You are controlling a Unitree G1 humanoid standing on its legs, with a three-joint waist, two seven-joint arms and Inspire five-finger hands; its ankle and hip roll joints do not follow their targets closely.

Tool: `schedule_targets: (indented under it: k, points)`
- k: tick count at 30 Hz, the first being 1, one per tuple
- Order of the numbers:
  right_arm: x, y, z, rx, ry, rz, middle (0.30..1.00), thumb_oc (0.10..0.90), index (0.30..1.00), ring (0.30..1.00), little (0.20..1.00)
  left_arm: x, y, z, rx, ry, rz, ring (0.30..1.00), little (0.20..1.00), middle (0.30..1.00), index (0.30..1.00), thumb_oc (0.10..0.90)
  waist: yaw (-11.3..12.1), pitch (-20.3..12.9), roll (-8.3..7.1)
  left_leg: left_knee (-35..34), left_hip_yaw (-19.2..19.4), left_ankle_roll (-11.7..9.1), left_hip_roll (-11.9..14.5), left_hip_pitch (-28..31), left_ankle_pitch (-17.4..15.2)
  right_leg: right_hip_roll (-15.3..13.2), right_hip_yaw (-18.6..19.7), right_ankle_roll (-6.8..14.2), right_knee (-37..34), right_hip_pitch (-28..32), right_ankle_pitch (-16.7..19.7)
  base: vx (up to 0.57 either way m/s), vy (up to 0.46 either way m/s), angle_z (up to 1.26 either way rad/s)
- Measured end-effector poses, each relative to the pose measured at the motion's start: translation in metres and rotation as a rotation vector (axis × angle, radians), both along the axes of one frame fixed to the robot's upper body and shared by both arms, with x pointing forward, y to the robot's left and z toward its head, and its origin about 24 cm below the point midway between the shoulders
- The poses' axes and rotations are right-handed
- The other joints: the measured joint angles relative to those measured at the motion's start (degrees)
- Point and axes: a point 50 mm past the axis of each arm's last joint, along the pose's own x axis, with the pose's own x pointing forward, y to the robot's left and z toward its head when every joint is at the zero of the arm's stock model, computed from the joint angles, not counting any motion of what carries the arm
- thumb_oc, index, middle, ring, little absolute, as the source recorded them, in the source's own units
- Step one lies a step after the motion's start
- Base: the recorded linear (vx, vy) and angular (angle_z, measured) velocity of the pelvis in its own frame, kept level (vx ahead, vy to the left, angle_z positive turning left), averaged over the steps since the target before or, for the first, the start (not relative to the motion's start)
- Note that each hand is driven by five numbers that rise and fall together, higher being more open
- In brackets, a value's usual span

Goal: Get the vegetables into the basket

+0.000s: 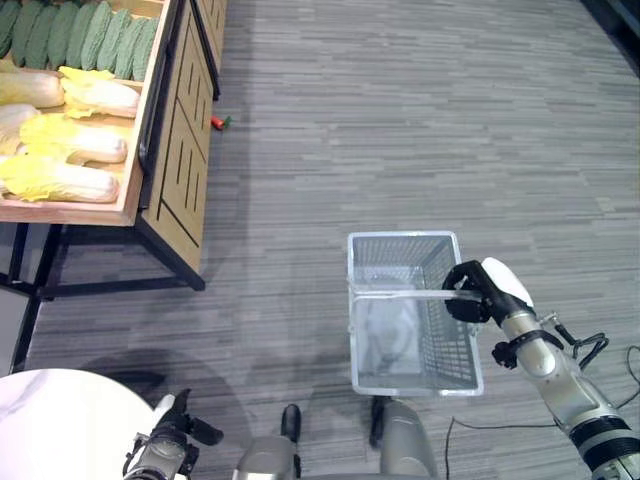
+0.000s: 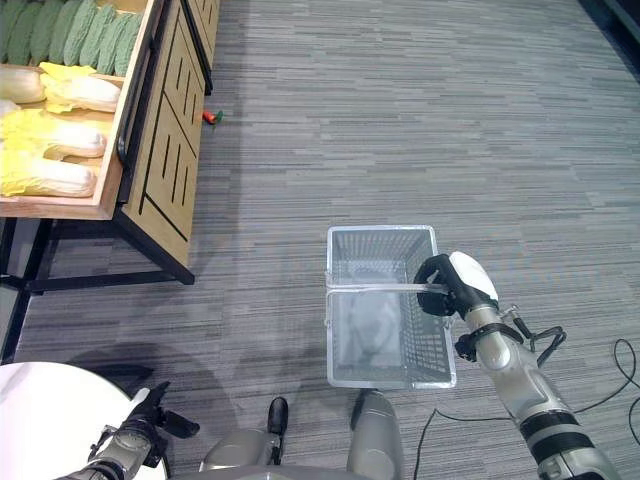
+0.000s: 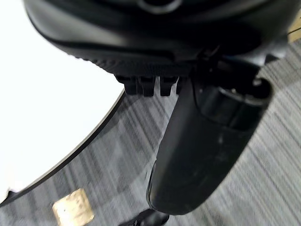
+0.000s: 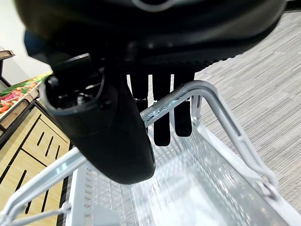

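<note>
Left eye view puts the basket (image 1: 414, 312), a grey plastic one, low and right of centre over the grey striped floor (image 1: 400, 120), with nothing I can make out inside it. My right hand (image 1: 478, 290) is at its right side, and in my right wrist view my fingers (image 4: 162, 113) curl down over the basket's handle (image 4: 183, 99) with my thumb (image 4: 106, 136) in front of the bar, so I grip that handle. My right forearm reaches in from the lower right, bent toward the basket's rim.

The vegetables lie far to the left, well apart from the basket, on a wooden display stand (image 1: 170, 150): pale yellow cabbages (image 1: 75, 140) in the near rows and green ridged gourds (image 1: 90, 35) behind them, both cut off by the view's edge. A small red and green thing (image 1: 219, 122) lies on the floor just beside the stand; it is too small for me to tell what it is.

My left hand (image 1: 170, 430) hangs low at the near left, beside a round white table (image 1: 50, 420) that is cut off at the corner. Its fingers (image 3: 146, 84) are foreshortened in my left wrist view, but they are straight, not curled.
</note>
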Motion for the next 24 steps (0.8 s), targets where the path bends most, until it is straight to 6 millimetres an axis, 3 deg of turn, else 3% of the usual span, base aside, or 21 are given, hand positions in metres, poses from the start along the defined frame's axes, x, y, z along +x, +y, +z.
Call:
schedule_targets:
  k: [2,4,5,6,8,9,11,12,13,15,17,19,20,21,22,23,24]
  points:
    - [-0.001,0.002,-0.004,0.002,0.017,0.004,0.300,0.400,0.300,0.300,0.300,0.000,-0.004,-0.002,-0.012,0.004,0.001,1.000,1.000,1.000,1.000,0.900,-0.8,0.1,0.10,-0.2,-1.3,-0.9,0.2,0.9,-0.7,-0.4,0.9,-0.1,-8.4,0.3,2.7,0.34,-0.256,0.48]
    - [-0.006,0.008,-0.014,-0.002,0.064,0.033,0.300,0.400,0.300,0.300,0.300,-0.023,-0.012,-0.013,-0.036,0.079,0.020,1.000,1.000,1.000,1.000,0.900,-0.8,-0.1,-0.06,-0.4,-4.1,-5.1,3.6,6.1,-3.9,2.3,1.4,-1.4,-10.6,6.8,6.2,0.45,-0.528,0.63]
    - [-0.004,0.007,-0.013,-0.007,0.062,0.029,0.300,0.400,0.300,0.300,0.300,-0.033,-0.022,-0.019,-0.063,0.103,0.029,1.000,1.000,1.000,1.000,0.900,-0.2,-0.4,2.08,0.0,-4.3,-5.7,6.7,6.4,-4.4,5.0,-0.1,-2.6,-9.2,7.2,6.1,0.41,-0.522,0.65]
    - [-0.013,-0.004,-0.018,-0.019,0.093,-0.004,0.300,0.400,0.300,0.300,0.300,-0.038,-0.035,-0.025,-0.104,0.106,0.039,1.000,1.000,1.000,1.000,0.900,1.1,-1.3,3.37,6.1,-4.8,-6.3,10.0,2.9,-4.0,7.3,-5.6,-5.0,-8.3,8.1,3.5,0.30,-0.398,0.60]
    - [-0.014,-0.008,-0.016,-0.041,0.097,-0.004,0.300,0.400,0.300,0.300,0.300,-0.052,-0.038,-0.029,-0.136,0.113,0.096,1.000,1.000,1.000,1.000,0.900,2.9,-1.6,3.59,10.4,-5.0,-7.0,13.0,1.3,-0.4,10.6,-7.2,-9.3,-7.9,9.5,1.0,0.27,-0.387,0.41]
    - [-0.014,-0.009,-0.015,-0.039,0.089,-0.008,0.300,0.400,0.300,0.300,0.300,-0.054,-0.036,-0.029,-0.137,0.113,0.126,1.000,1.000,1.000,1.000,0.900,3.2,-1.6,3.57,13.2,-6.7,-9.1,13.9,0.3,1.3,11.2,-7.9,-10.4,-6.9,10.2,-0.6,0.16,-0.233,0.23]
    - [-0.018,-0.017,-0.014,-0.060,0.097,-0.026,0.300,0.400,0.300,0.300,0.300,-0.053,-0.035,-0.028,-0.140,0.104,0.149,1.000,1.000,1.000,1.000,0.900,3.2,-1.4,3.19,19.2,-7.3,-10.5,13.9,-2.8,3.7,11.4,-9.2,-11.3,-7.1,12.4,-2.3,0.16,-0.276,0.49]
    - [-0.026,-0.031,-0.013,-0.085,0.108,-0.067,0.300,0.400,0.300,0.300,0.300,-0.050,-0.037,-0.027,-0.159,0.071,0.175,1.000,1.000,1.000,1.000,0.900,3.5,-1.0,2.49,22.8,-6.8,-11.9,12.9,-4.8,4.2,11.4,-11.0,-11.3,-9.1,15.5,-2.9,0.13,-0.244,0.62]
    - [-0.031,-0.037,-0.014,-0.093,0.116,-0.094,0.300,0.400,0.300,0.300,0.300,-0.047,-0.038,-0.027,-0.167,0.056,0.183,1.000,1.000,1.000,1.000,0.900,3.2,-1.0,2.49,23.7,-5.7,-12.1,12.4,-6.0,4.3,11.6,-12.1,-11.3,-10.5,17.2,-2.9,0.15,-0.231,0.66]
    - [-0.038,-0.048,-0.015,-0.109,0.126,-0.146,0.300,0.400,0.300,0.300,0.300,-0.044,-0.038,-0.025,-0.176,0.023,0.196,1.000,1.000,1.000,1.000,0.900,3.0,-1.2,1.71,21.8,-2.7,-12.2,10.4,-9.0,3.8,11.9,-14.2,-10.5,-12.9,19.3,-3.3,0.10,-0.106,0.57]
    - [-0.042,-0.053,-0.018,-0.114,0.138,-0.177,0.300,0.400,0.300,0.300,0.300,-0.039,-0.038,-0.023,-0.177,0.002,0.195,1.000,1.000,1.000,1.000,0.900,2.9,-1.5,0.69,15.1,-1.4,-11.6,7.8,-10.9,4.2,12.3,-15.0,-10.5,-13.9,19.6,-3.0,0.14,-0.081,0.28]
    - [-0.045,-0.055,-0.025,-0.103,0.157,-0.202,0.300,0.400,0.300,0.300,0.300,-0.038,-0.036,-0.022,-0.167,-0.003,0.198,1.000,1.000,1.000,1.000,0.900,3.3,-1.9,-0.67,9.2,2.8,-10.7,6.7,-12.0,4.9,13.1,-15.1,-8.5,-16.8,20.9,-3.6,0.17,-0.042,0.02]
    - [-0.049,-0.057,-0.033,-0.092,0.183,-0.230,0.300,0.400,0.300,0.300,0.300,-0.039,-0.037,-0.022,-0.162,-0.007,0.197,1.000,1.000,1.000,1.000,0.900,3.7,-2.2,-0.45,3.3,3.3,-9.7,5.6,-12.1,7.4,12.9,-15.9,-0.8,-14.2,20.5,-6.3,0.18,-0.030,0.16]
    - [-0.052,-0.058,-0.038,-0.089,0.201,-0.244,0.300,0.400,0.300,0.300,0.300,-0.041,-0.038,-0.023,-0.164,-0.005,0.200,1.000,1.000,1.000,1.000,0.900,3.9,-2.6,0.60,0.6,3.1,-9.9,7.1,-13.0,9.2,12.8,-19.0,-3.1,-9.3,19.2,-11.7,0.21,-0.019,-0.10]
    - [-0.054,-0.058,-0.040,-0.096,0.215,-0.238,0.300,0.400,0.300,0.300,0.300,-0.042,-0.035,-0.022,-0.153,-0.012,0.196,1.000,1.000,1.000,1.000,0.900,5.0,-3.2,-0.22,-2.3,3.9,-11.8,8.9,-12.9,11.2,12.2,-19.9,-9.9,-6.7,17.9,-10.7,0.17,0.023,-0.21]
    - [-0.053,-0.056,-0.041,-0.092,0.217,-0.237,0.300,0.400,0.300,0.300,0.300,-0.044,-0.034,-0.022,-0.150,-0.004,0.193,1.000,1.000,1.000,1.000,0.900,5.5,-3.6,0.80,-2.1,4.2,-11.7,10.8,-14.1,12.6,14.3,-19.8,-12.3,-7.9,18.9,-10.6,0.22,0.041,-0.31]
    - [-0.052,-0.051,-0.046,-0.072,0.219,-0.239,0.300,0.400,0.300,0.300,0.300,-0.046,-0.030,-0.022,-0.141,0.007,0.197,1.000,1.000,1.000,1.000,0.900,5.9,-3.9,0.32,-1.5,4.6,-11.1,10.6,-15.8,13.3,15.4,-19.4,-10.1,-10.4,20.1,-9.9,0.24,0.079,-0.31]
